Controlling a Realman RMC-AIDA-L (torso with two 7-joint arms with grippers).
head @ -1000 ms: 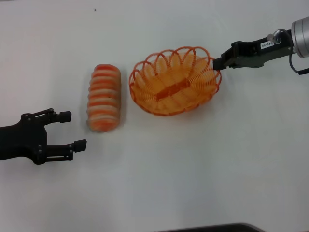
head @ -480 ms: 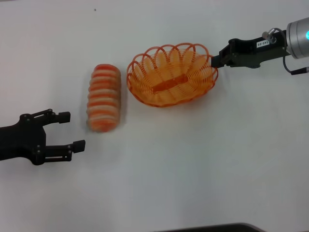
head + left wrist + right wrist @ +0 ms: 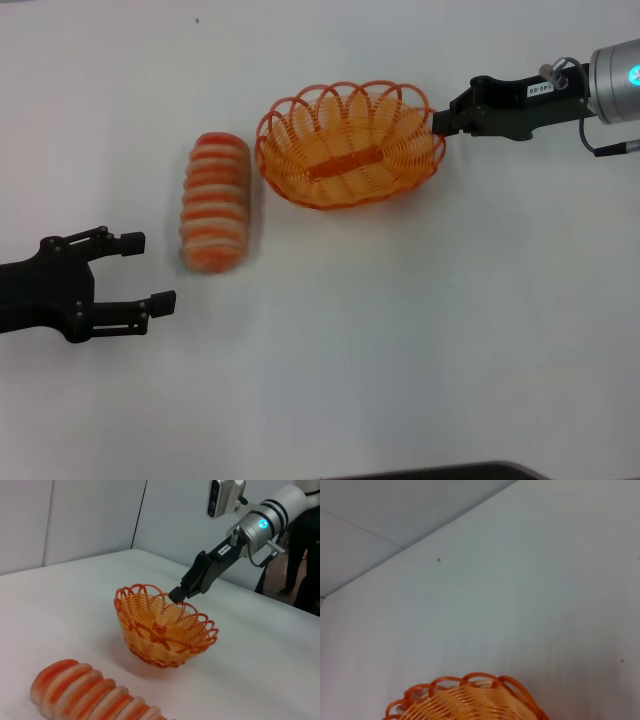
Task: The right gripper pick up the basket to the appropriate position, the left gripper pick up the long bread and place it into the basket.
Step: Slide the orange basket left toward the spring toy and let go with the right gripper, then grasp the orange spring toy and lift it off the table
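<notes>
- Your right claw is clenched on the right-hand rim of the basket, at the far centre of the worktop. In the left wrist view the basket looks tipped and lifted, with a shadow beneath it.
- Your left claw hangs released at the near left, fingers spread, just short of the bread and holding nothing.
- The bread lies on the worktop just left of the basket, lengthwise near to far, apart from it.
- Risk: the grip takes only one loop of wire at the rim, so the basket could swing or slip free if you move fast.
- Risk: the basket's left rim sits close to the bread; drifting further left could knock the loaf aside and spoil the left claw's approach.
- Risk: the bread is over half as long as the basket, so a skewed drop may leave it perched on the rim.
- Surface: plain white, matt, otherwise bare.
- Room: pale wall panels behind; a dark figure may stand at far right in the left wrist view.
</notes>
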